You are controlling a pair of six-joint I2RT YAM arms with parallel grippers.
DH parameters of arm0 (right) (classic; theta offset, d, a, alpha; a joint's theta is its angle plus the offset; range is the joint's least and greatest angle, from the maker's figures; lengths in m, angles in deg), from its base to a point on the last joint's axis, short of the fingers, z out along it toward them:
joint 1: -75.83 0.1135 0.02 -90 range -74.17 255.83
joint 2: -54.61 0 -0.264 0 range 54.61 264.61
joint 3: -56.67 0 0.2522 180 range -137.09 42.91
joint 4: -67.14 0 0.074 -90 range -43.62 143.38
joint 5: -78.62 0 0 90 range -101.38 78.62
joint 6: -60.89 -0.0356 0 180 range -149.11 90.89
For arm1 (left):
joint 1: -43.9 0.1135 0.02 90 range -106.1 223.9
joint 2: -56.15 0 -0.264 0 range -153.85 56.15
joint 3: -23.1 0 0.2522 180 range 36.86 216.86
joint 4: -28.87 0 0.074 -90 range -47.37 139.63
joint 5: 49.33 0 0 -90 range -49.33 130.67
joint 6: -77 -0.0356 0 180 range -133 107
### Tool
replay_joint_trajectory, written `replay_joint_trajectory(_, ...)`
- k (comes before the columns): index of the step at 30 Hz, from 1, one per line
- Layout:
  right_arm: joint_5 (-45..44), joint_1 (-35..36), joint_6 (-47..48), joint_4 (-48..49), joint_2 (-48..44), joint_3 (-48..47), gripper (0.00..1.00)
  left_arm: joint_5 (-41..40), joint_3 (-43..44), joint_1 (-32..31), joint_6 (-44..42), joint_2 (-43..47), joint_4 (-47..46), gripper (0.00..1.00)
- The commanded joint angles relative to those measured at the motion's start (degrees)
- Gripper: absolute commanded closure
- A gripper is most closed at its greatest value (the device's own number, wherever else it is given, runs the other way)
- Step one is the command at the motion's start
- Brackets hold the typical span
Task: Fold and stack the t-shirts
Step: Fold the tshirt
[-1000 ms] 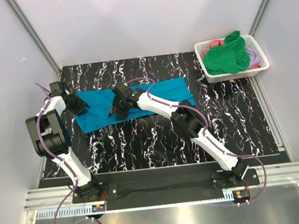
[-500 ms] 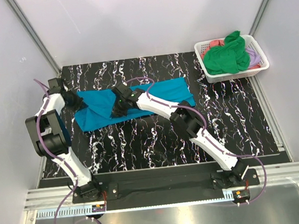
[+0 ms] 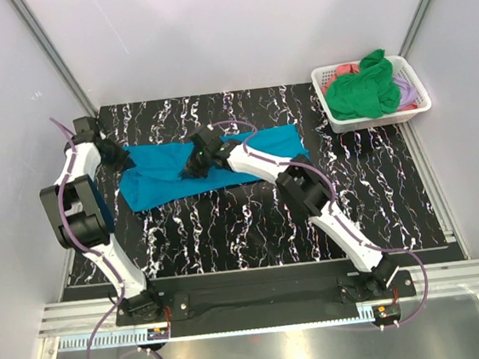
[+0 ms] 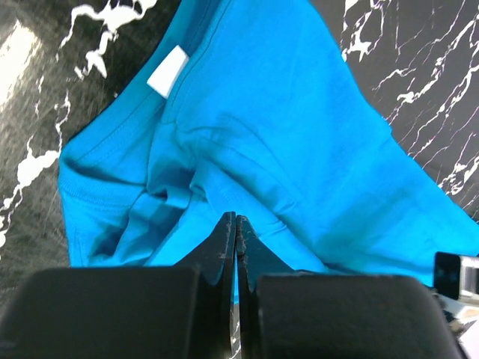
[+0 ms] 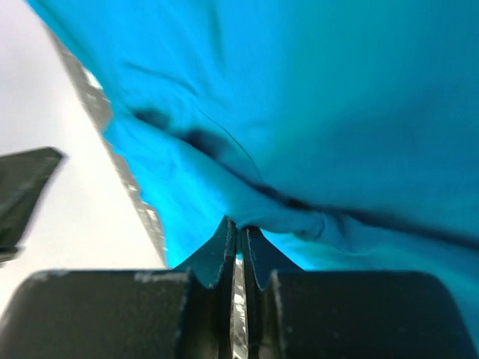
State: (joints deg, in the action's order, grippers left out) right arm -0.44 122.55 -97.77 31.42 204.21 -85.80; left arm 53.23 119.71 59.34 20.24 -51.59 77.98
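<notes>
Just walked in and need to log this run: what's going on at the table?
Two robot arms are handling a teal-blue t-shirt lying on the black marbled table. The left gripper is just above its left end and the right gripper pinches a fold near its middle, both with jaws shut. No folded stack is in view yet. More shirts, a green t-shirt on top, sit in the white basket at the far right.

A robotics lab test cell is probably shown: plain white panel walls framed by aluminium rails are seen enclosing a black marbled surface.
</notes>
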Motion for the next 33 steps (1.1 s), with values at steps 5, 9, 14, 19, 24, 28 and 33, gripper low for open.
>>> replay_joint_trajectory(5, 4.35, -3.30, -4.02, 12.45, -4.05, 1.08, 0.96, 0.72, 2.93, -0.06, -0.71, -1.42, -1.78, 1.00)
replay_joint_trajectory(9, 6.64, -4.79, -7.35, 17.46, -2.65, 1.17, 0.89, -4.90, 4.07, -0.06, -1.33, 0.42, 0.59, 0.58)
replay_joint_trajectory(14, 8.39, -6.29, -8.85, 15.19, 0.33, -3.38, 0.67, -4.04, 3.64, -0.06, -1.94, 0.87, 1.21, 0.50)
replay_joint_trajectory(19, 10.24, -6.99, -4.75, 9.93, -1.85, -3.40, 0.56, 1.67, 1.35, -0.06, -4.75, 0.52, -3.27, 0.50)
replay_joint_trajectory(24, 11.91, -7.96, 4.13, 3.51, -10.63, 4.06, 0.54, 3.00, -0.05, -0.41, -4.67, 0.08, -4.15, 0.51)
replay_joint_trajectory(28, 11.74, -8.57, 12.03, -1.76, -18.53, 9.42, 0.53, 3.17, 0.21, -0.85, -3.18, -1.24, -2.92, 0.50)
replay_joint_trajectory(33, 4.91, -9.62, 24.78, -16.50, -25.05, 10.84, 0.53, 0.29, 4.07, -2.95, -5.10, -2.04, 3.75, 0.50)
